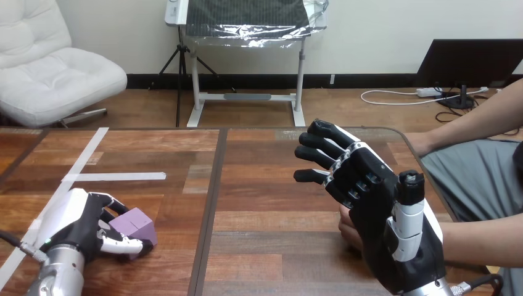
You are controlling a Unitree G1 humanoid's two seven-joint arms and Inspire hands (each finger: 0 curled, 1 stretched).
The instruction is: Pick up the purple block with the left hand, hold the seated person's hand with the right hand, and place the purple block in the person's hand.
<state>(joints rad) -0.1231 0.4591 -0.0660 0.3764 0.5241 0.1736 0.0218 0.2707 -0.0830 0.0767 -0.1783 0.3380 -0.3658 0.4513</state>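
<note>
- Low at the view's left, my left hand (83, 222) sits on the wooden table (259, 185). Its thumb and fingers are curled round the purple block (137, 223).
- That block rests on the tabletop inside my grasp, not yet lifted. I judge the grip is taken ready to carry it.
- White tape strips (117, 177) lie on the wood just beyond that hand, apart from the block.
- Right of centre, my right hand (370, 203) stands upright with fingers straight and spread, closed on nothing.
- Just behind and below it lies the person's hand (347, 231), mostly hidden by mine. I cannot tell whether the two touch.
- My open right hand seems placed there to take hold of the person's hand and steady it.
- The block lies well apart from the person's hand, across the table.
</note>
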